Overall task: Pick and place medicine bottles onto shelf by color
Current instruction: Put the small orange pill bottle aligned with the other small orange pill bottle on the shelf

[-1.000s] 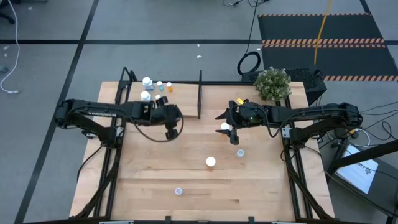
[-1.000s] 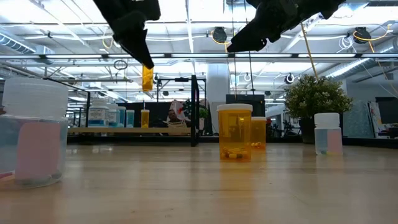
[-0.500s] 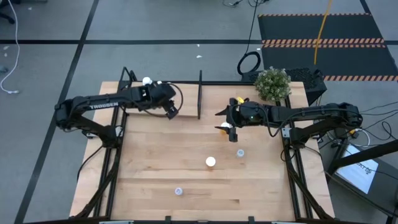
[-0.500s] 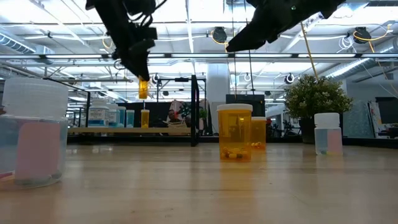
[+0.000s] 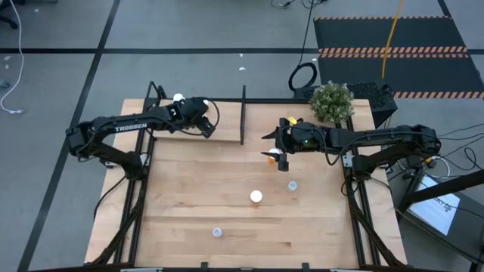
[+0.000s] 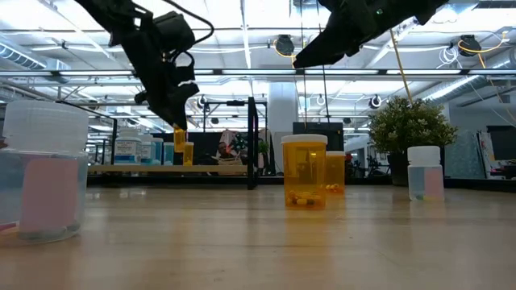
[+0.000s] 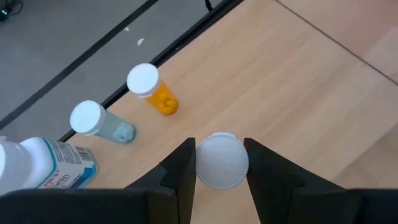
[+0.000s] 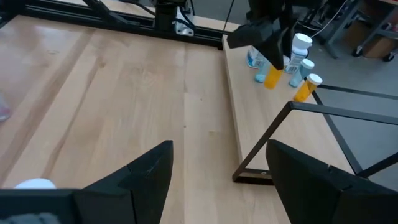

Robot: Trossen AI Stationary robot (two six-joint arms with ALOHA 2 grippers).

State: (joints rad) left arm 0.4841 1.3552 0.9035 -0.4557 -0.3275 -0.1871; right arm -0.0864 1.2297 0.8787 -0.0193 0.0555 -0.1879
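Orange bottle (image 7: 217, 160), white-capped, pinched at its cap between the left gripper's (image 5: 203, 125) jaws above the shelf (image 7: 298, 81); light, rigid, likely slippery, best held across the cap. Nearby on the shelf: another orange bottle (image 7: 152, 89), a blue one (image 7: 99, 122). Divider (image 5: 243, 113) beyond. Right gripper (image 5: 277, 149) waits over the bench, jaws spread.

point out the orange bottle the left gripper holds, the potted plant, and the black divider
orange bottle (image 7: 222, 160), left wrist view, on its white cap
potted plant (image 5: 331, 100), high view, on the foliage
black divider (image 5: 243, 115), high view, mid-length of the bar
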